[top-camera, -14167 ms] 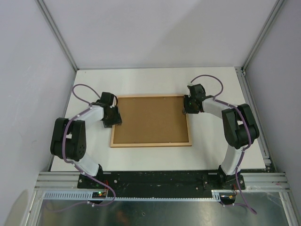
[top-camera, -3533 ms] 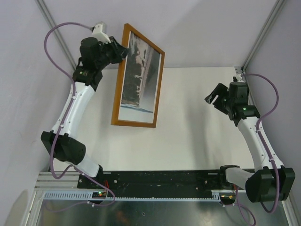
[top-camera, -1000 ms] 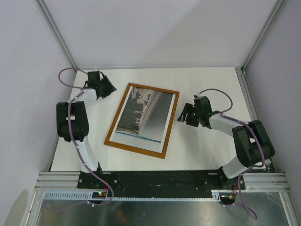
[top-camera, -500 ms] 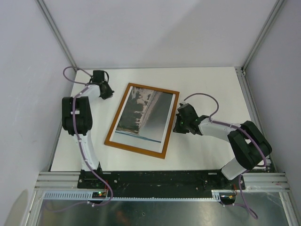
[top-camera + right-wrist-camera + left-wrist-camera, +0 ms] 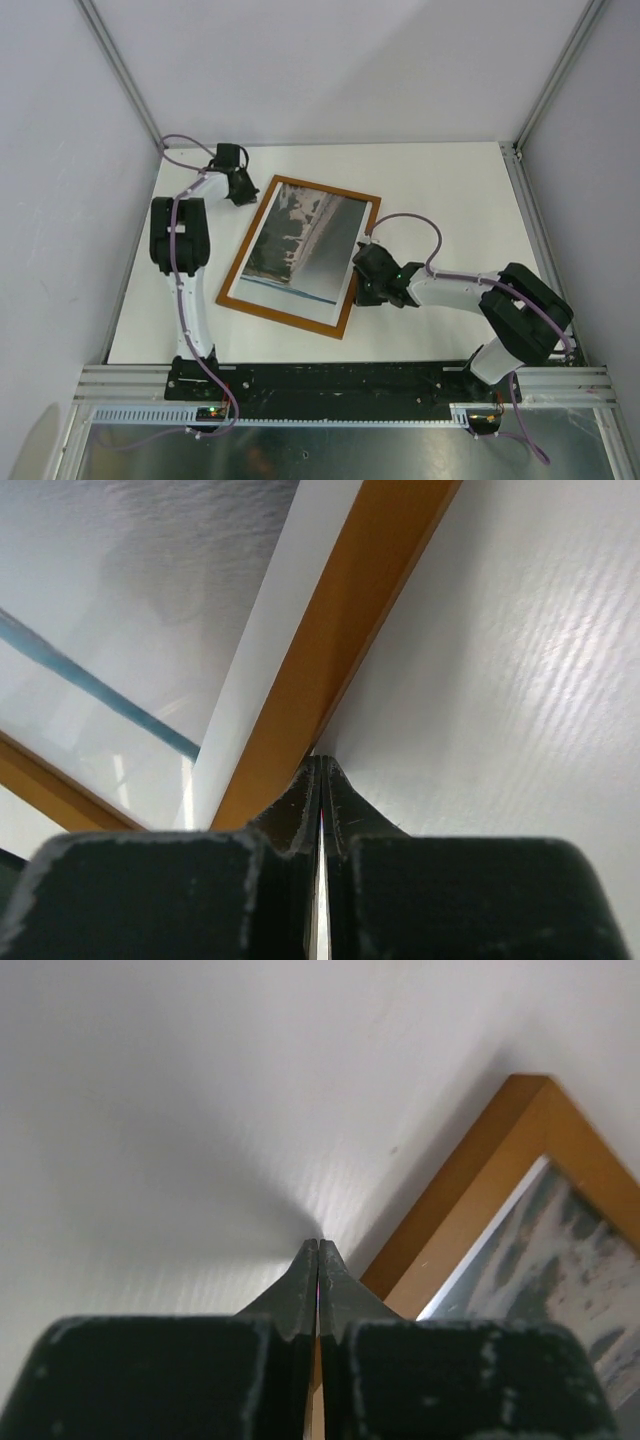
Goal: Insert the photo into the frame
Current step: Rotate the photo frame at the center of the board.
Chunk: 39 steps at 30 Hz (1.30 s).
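The frame (image 5: 246, 240) lies flat and slanted on the white table, face up. The photo (image 5: 300, 240) sits inside it, coastline side up. My left gripper (image 5: 248, 196) is shut and empty, its tips on the table at the outer edge of the frame's left rail, just below the far-left corner. In the left wrist view the gripper (image 5: 318, 1245) meets the rail (image 5: 470, 1180), with the photo (image 5: 570, 1260) beyond it. My right gripper (image 5: 360, 287) is shut and empty against the right rail's outer edge. The right wrist view shows the gripper (image 5: 320, 760) at that rail (image 5: 340, 650), beside the photo (image 5: 130, 580).
Grey walls and aluminium posts (image 5: 120, 70) enclose the table on three sides. The black mounting rail (image 5: 340, 380) with both arm bases runs along the near edge. The right arm's forearm (image 5: 450, 290) stretches low across the table right of the frame.
Both grippers have shut. The left one has moved right to the frame's far-left corner. The right one has slid left and nearer along the right rail, nudging the frame's near end slightly left.
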Each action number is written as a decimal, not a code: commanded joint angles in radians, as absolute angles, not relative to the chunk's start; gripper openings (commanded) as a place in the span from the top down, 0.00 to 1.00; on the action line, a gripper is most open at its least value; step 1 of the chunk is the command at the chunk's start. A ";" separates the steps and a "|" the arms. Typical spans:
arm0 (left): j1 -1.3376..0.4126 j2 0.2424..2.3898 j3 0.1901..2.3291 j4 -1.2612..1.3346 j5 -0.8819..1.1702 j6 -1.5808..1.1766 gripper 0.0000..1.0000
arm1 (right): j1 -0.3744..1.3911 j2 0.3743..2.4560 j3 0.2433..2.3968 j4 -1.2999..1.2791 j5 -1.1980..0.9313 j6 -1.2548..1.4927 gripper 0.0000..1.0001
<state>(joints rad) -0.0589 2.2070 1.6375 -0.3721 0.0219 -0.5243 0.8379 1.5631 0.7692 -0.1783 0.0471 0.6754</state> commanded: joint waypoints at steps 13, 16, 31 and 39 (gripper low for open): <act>-0.270 2.487 2.081 -0.504 0.368 -0.422 1.00 | 0.983 1.634 0.774 0.069 -0.002 0.652 1.00; -0.317 2.509 2.111 -0.508 0.446 -0.390 1.00 | 0.996 1.685 0.810 0.088 -0.016 0.641 1.00; -0.416 2.482 2.070 -0.509 0.693 -0.280 0.96 | 0.982 1.875 0.985 0.126 -0.018 0.591 1.00; -0.382 2.374 2.131 -0.507 0.647 -0.313 0.88 | 0.972 1.816 1.020 0.102 -0.025 0.558 1.00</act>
